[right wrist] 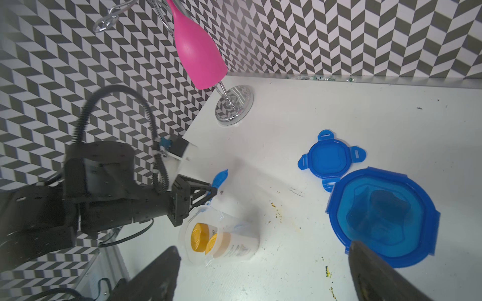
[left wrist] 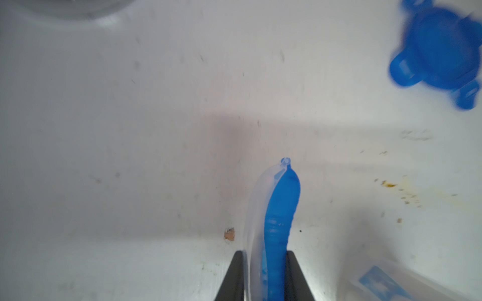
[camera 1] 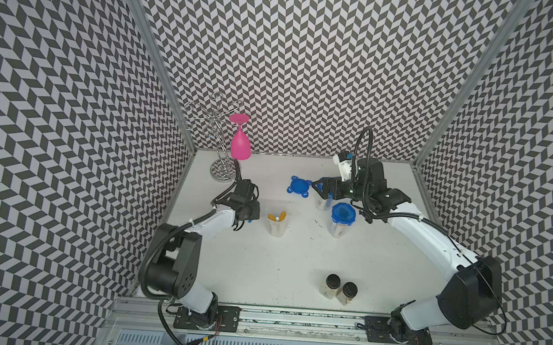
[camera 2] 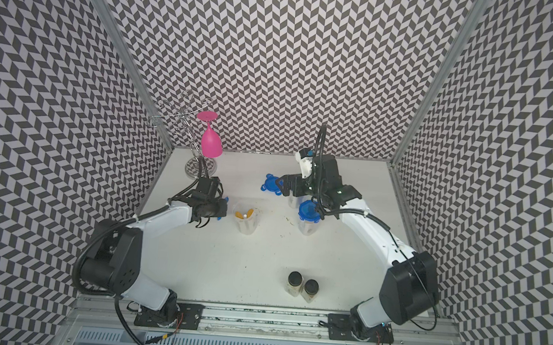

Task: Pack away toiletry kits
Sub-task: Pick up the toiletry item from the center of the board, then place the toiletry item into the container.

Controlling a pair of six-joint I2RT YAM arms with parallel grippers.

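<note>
The left gripper (left wrist: 263,260) has its jaws nearly closed, pinching a blue toothbrush (left wrist: 280,208) in a clear sleeve, just beside the open clear tub (camera 1: 276,225), which already holds two gold-capped bottles (right wrist: 199,237). A loose blue lid (camera 1: 299,186) lies flat on the white table (camera 1: 261,272) farther back. The right gripper (camera 1: 317,187), jaws spread wide and empty, hangs over a partly hidden tub (camera 1: 320,203), next to the lidded tub (camera 1: 341,219)
</note>
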